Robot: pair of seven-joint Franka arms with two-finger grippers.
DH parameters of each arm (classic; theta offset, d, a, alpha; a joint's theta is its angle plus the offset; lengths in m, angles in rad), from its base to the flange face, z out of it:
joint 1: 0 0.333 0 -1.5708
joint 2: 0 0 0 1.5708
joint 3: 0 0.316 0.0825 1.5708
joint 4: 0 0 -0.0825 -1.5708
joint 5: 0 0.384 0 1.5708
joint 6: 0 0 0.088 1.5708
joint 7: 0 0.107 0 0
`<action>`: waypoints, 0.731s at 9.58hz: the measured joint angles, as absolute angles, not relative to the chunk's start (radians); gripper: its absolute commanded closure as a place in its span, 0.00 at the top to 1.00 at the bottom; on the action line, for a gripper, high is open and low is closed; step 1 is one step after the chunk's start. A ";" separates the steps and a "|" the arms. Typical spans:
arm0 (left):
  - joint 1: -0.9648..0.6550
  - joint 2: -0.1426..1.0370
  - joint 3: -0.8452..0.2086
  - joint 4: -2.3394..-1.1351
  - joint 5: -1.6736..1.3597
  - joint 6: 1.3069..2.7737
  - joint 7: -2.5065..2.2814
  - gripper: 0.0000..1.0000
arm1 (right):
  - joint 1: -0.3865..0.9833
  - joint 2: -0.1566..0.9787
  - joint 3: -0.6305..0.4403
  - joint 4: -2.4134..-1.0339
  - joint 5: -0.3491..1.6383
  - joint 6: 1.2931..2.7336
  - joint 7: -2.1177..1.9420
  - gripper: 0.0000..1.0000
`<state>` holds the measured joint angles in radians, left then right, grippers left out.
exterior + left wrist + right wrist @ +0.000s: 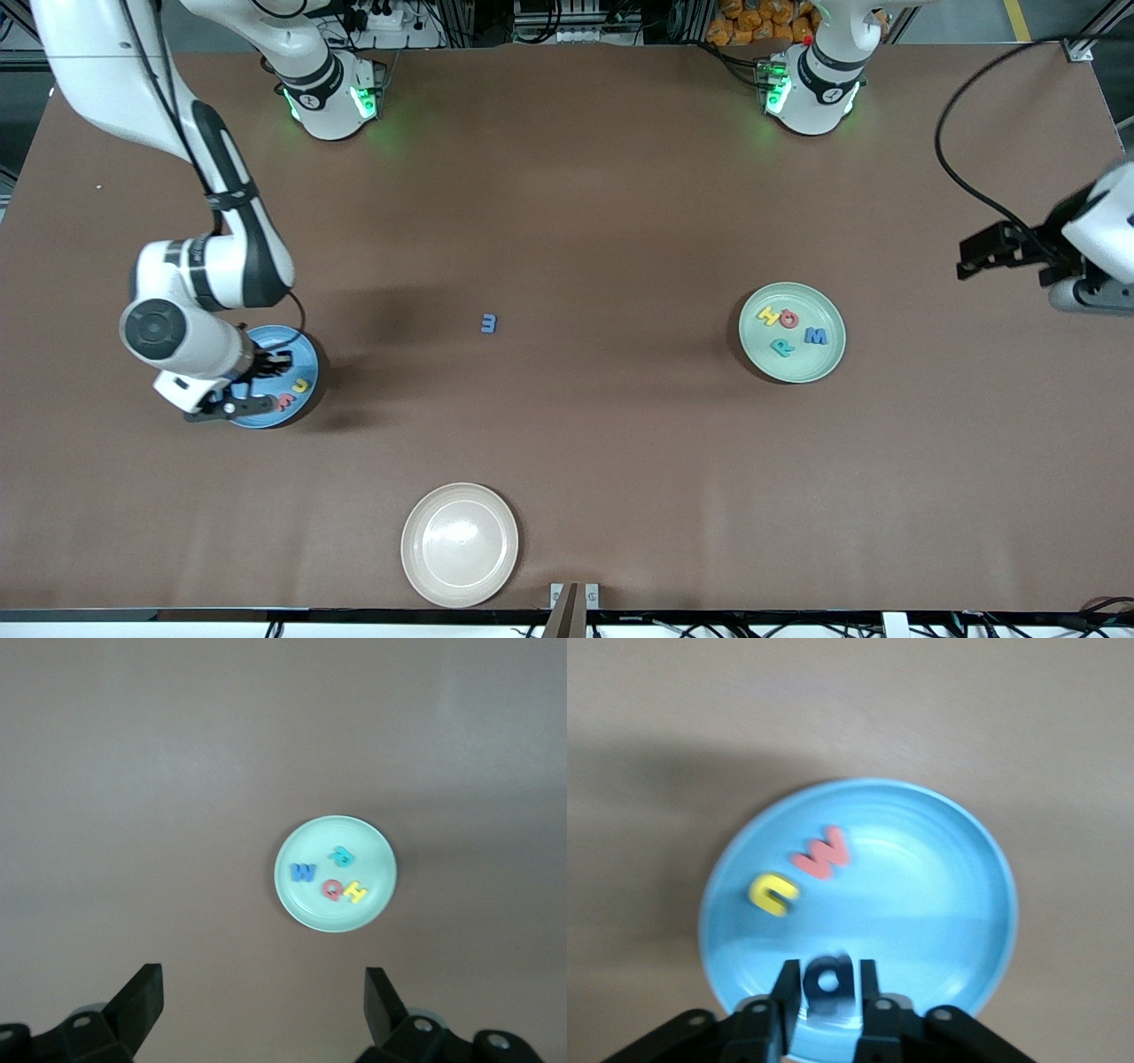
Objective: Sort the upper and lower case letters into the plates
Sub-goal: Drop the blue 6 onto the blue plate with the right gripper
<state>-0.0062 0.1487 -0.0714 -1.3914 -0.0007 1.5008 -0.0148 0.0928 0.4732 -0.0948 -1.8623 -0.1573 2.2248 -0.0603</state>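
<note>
My right gripper [263, 377] hangs low over the blue plate [306, 350] at the right arm's end. In the right wrist view its narrowly parted fingers [785, 988] flank a blurred dark-blue a [831, 981] just above the plate [921, 895]. A red m [822, 852] and a yellow u [773, 893] lie in that plate. A blue m [489, 323] lies alone mid-table. The mint green plate [824, 363] holds a yellow H [767, 313], red Q [789, 319], blue W [816, 336] and teal R [783, 347]. My left gripper [263, 992] waits open and empty, high beside the green plate [372, 842].
A cream-beige plate [459, 544] sits near the table edge closest to the front camera. A black cable [952, 168] loops over the table at the left arm's end. The two arm bases [328, 97] stand along the table's top edge.
</note>
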 measured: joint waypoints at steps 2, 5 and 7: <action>-0.043 0.110 -0.063 -1.411 -0.007 1.472 -0.043 1.00 | 0.091 0.453 -0.110 -1.878 -0.157 2.224 -0.088 1.00; -0.055 0.053 -0.054 -1.474 -0.007 1.467 -0.058 1.00 | 0.204 0.450 -0.097 -1.880 -0.034 2.224 -0.059 1.00; -0.056 0.020 -0.049 -1.512 -0.012 1.463 -0.098 1.00 | 0.328 0.451 -0.088 -1.881 0.053 2.232 0.083 1.00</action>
<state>-0.0555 0.0196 -0.0491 -1.5116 -0.0123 1.4633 -0.0985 0.3282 0.4506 -0.0884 -1.8814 0.0531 2.2324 0.0830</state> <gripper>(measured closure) 0.000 0.000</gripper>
